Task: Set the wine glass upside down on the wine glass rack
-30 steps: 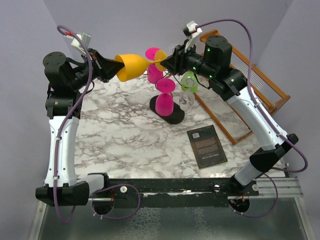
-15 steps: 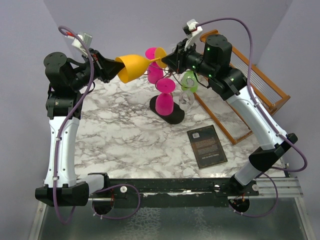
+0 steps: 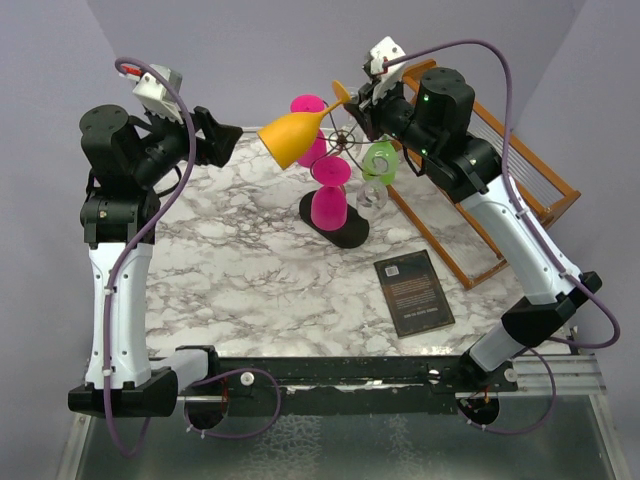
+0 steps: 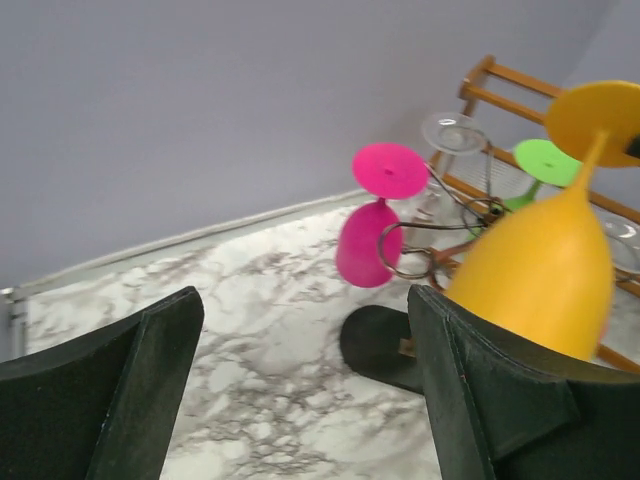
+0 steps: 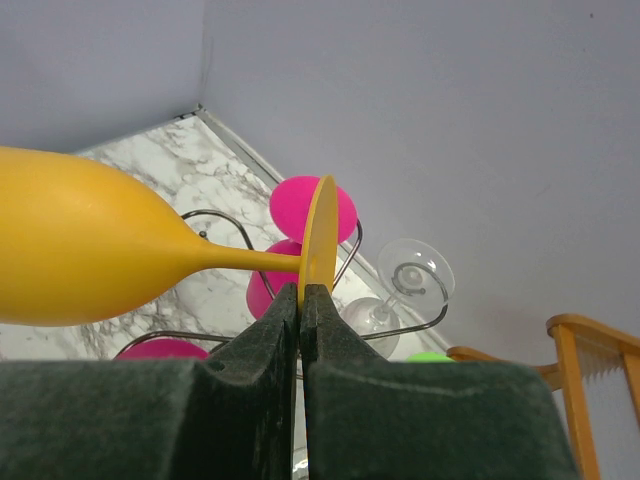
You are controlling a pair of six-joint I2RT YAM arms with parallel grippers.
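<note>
Glass position: the yellow wine glass (image 3: 293, 138) is in the air over the far edge of the counter, about mid-way along it. It is just left of and above the top of the wine glass rack (image 3: 352, 236).

Right gripper (image 3: 354, 100): clamped on the rim of the glass's foot disc. The right wrist view shows both jaws pinched flat against the disc (image 5: 320, 240).

Left gripper (image 3: 228, 140): jaws spread wide and holding nothing. It is apart from the bowl, which lies off to its right in the left wrist view.

Key relation: the glass's long axis runs near horizontal. The foot is at the right gripper and the bowl points toward the left arm, sagging slightly downward. The right arm alone carries the glass and is also the nearer arm to the rack. In my judgement, hanging needs the axis turned upright, foot on top, with the stem fed into a free spiral arm.

Rack load: two pink glasses (image 3: 328, 205), a green glass (image 3: 380, 160) and two clear glasses (image 3: 372, 200) hang there inverted.

Writing: the dark book (image 3: 413, 292) near the right near corner has cover text too small to read. No brand is visible.
</note>
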